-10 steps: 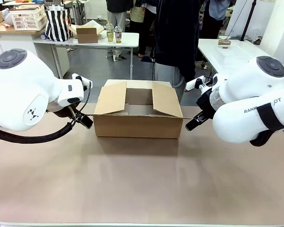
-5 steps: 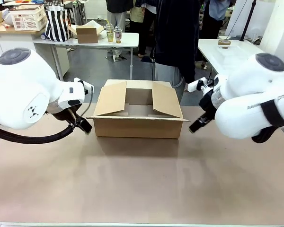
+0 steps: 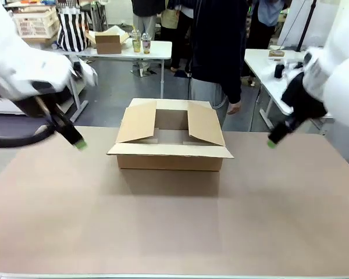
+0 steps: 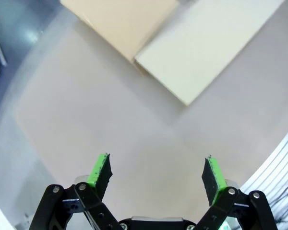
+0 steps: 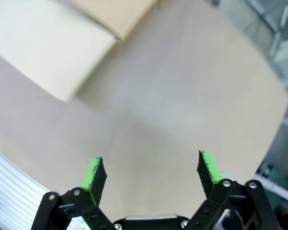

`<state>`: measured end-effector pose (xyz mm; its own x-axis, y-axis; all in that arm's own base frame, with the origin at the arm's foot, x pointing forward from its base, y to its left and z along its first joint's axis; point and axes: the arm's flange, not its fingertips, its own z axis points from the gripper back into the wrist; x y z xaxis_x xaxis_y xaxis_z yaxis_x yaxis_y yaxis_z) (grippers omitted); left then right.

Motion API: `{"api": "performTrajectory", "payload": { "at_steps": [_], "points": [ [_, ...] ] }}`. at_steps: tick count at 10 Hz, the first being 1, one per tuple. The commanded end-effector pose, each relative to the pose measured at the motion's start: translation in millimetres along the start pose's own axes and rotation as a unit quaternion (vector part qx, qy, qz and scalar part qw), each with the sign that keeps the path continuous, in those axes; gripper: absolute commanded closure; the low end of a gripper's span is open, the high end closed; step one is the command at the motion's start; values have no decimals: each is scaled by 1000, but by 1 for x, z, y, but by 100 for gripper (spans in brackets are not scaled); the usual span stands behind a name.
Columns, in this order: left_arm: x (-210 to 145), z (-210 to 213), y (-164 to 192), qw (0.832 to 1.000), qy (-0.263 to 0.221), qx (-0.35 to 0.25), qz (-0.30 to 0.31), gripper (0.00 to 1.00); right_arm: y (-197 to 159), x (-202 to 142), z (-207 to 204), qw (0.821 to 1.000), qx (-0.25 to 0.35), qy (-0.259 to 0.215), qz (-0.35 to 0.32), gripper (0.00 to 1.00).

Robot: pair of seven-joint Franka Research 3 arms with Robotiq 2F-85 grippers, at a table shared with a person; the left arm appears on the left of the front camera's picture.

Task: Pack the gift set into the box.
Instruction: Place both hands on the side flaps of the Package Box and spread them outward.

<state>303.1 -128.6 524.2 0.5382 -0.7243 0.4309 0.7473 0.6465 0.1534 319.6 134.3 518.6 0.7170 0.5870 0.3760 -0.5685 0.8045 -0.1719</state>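
On the left gripper (image 4: pixel 156 175) the green pads (image 4: pixel 100 171) stand wide apart with nothing between them, only bare brown tabletop (image 3: pixel 174 232) beneath. The right gripper (image 5: pixel 150 171) is spread and empty the same way. In the front view the left gripper (image 3: pixel 77 140) hangs near the tabletop's left edge and the right gripper (image 3: pixel 273 140) near its right edge, each well apart from the large plain brown corrugated cardboard box (image 3: pixel 168 157).

The box sits midway along the far edge. I'd say it is put there so either arm, or the person in the dark top (image 3: pixel 218 40) standing just behind it, can reach in. The arms are moving quickly up and outward, away from it.

I count one box with four flaps open, two grippers, and one person at the table. What I can see of the box's inside is bare cardboard, so packing looks not yet begun.
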Motion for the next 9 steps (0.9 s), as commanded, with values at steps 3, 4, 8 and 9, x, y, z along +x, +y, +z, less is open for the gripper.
{"api": "performTrajectory", "payload": {
  "at_steps": [3,4,8,9],
  "points": [
    [0,0,0,1000,0,0,0,0,0,0,0,1000,0,0,0,0],
    [0,0,0,1000,0,0,0,0,2,4,30,997,2,-66,-36,0],
    [-14,42,30,950,-144,-260,98,0,-49,-24,46,870,335,-221,-287,0],
    [-23,40,39,924,-167,-317,136,0,-64,-37,48,823,406,-236,-318,0]
  ]
}}
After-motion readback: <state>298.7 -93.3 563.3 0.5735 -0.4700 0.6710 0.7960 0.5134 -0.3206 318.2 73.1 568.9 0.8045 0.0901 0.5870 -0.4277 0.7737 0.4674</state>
